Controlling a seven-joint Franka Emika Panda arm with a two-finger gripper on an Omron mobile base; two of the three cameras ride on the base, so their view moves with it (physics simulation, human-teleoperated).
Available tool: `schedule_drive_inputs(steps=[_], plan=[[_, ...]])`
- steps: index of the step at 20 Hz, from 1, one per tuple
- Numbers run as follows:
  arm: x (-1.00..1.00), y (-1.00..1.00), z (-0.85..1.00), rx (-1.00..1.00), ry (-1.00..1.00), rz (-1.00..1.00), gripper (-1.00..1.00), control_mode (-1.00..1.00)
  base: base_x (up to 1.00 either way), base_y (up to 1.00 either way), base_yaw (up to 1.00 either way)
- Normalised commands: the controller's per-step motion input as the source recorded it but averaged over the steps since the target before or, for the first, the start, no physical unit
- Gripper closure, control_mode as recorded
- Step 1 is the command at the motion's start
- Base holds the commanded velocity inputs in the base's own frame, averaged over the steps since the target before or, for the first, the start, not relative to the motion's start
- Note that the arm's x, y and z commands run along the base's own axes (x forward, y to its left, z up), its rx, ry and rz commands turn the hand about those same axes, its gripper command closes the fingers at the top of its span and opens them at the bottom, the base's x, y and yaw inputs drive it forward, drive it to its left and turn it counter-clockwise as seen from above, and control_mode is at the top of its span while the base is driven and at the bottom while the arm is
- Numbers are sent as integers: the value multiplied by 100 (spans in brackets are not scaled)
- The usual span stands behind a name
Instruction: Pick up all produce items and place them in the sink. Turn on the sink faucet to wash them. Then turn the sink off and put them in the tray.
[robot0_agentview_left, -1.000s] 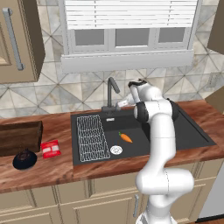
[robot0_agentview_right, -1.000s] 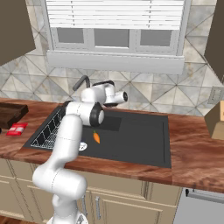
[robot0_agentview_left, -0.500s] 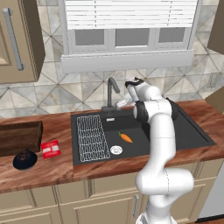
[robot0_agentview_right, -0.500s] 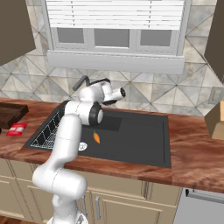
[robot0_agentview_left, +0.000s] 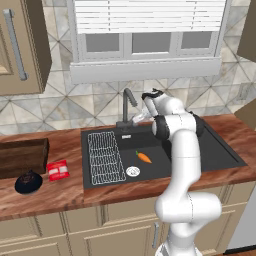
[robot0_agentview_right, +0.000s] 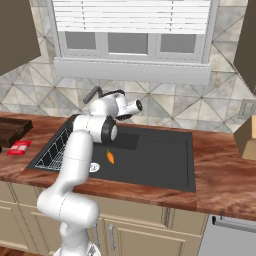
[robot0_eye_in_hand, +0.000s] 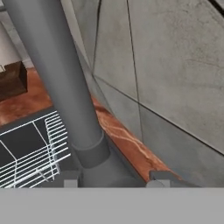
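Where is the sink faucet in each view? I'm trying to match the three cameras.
Left base view: sink faucet just left of centre, behind the sink.
Right base view: upper left of centre, mostly hidden by the arm, its spout showing.
Hand view: the big grey stem, left.
Shared landmark: white wire rack.

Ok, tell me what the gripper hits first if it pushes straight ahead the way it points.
The gripper would most likely meet the sink faucet stem right ahead, between its fingertips. Depth is hard to judge.

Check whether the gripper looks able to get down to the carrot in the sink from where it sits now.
Probably yes. The carrot lies alone on the open floor of the sink, apart from the wire rack and the drain. The gripper is up by the faucet, with nothing between them.
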Motion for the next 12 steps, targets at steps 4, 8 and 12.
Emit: schedule_drive_inputs(steps=[4, 8, 12], plan=[[-3, 0, 4, 0, -5, 0, -100, -100, 0, 0, 0], [-10, 0, 24, -2, -3, 0, -100, -100, 0, 0, 0], [-3, 0, 33, -4, -2, 0, -100, -100, 0, 0, 0]])
